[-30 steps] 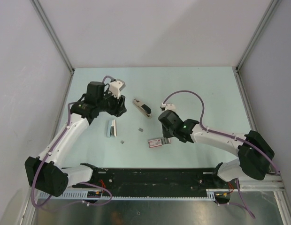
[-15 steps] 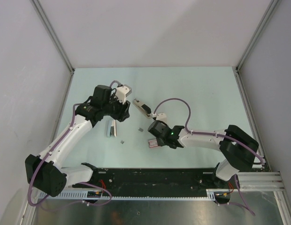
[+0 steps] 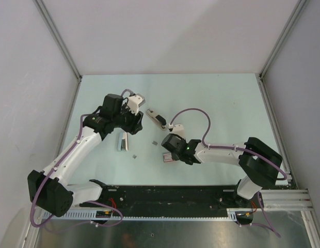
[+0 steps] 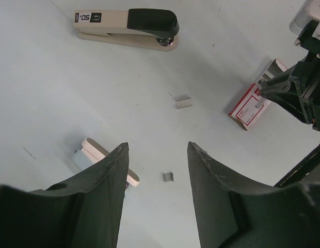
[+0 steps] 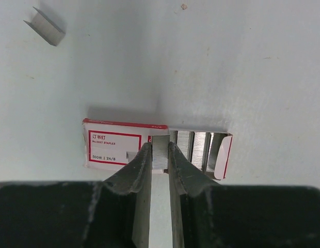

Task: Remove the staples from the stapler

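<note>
The stapler (image 3: 156,118), cream with a black top, lies closed on the table; it also shows in the left wrist view (image 4: 126,28). My right gripper (image 5: 160,155) is shut on a short silvery strip of staples (image 5: 160,142), right over the open end of the red-and-white staple box (image 5: 118,144). In the top view that gripper (image 3: 170,153) sits on the box (image 3: 168,158). My left gripper (image 4: 157,147) is open and empty, hovering left of the stapler (image 3: 133,123).
A cream-white bar with a silvery part (image 3: 122,141) lies under the left gripper, by its left finger (image 4: 106,157). Two small loose staple bits (image 3: 155,142) (image 3: 133,155) lie between the arms. More staple strips (image 5: 198,147) fill the open box.
My right gripper has moved slightly left and down over the open end of the box, holding the strip. My left gripper has shifted a little right, toward the stapler.
</note>
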{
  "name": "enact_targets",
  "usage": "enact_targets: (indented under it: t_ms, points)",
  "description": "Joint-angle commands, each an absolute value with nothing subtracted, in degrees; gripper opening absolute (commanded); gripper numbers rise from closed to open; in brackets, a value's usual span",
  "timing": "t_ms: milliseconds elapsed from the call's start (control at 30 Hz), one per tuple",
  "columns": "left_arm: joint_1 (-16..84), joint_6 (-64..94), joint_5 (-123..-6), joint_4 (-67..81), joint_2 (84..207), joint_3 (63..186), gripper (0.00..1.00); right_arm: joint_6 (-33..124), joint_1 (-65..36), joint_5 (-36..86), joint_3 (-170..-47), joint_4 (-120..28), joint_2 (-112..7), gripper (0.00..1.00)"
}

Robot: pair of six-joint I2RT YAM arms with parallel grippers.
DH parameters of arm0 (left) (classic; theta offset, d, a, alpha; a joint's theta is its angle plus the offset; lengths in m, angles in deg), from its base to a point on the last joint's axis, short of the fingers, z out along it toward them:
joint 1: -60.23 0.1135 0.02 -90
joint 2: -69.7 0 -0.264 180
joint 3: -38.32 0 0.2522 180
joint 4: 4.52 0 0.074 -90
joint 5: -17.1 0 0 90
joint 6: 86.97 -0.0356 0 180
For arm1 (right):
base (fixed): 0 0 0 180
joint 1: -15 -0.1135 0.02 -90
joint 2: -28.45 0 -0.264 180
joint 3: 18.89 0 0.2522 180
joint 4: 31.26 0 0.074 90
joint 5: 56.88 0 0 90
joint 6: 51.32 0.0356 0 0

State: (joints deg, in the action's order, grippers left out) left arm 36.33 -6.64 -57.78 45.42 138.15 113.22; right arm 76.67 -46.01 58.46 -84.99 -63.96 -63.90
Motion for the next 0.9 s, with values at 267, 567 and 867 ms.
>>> enact_targets:
  t_ms: [267, 567, 867]
  points:
    - [35.2, -9.4, -57.5, 45.1, 136.2, 113.1, 0.54, 78.4, -46.3, 63.1, -83.4, -64.9, -60.4, 0.00]
    - [34.8, -9.3, -57.9, 45.2, 135.9, 113.1, 0.53, 78.5, -46.3, 62.7, -82.5, -64.1, -60.1, 0.00]
    - [34.6, -9.1, -58.0, 45.2, 135.9, 113.2, 0.53, 78.1, -46.3, 63.2, -82.3, -63.8, -60.9, 0.00]
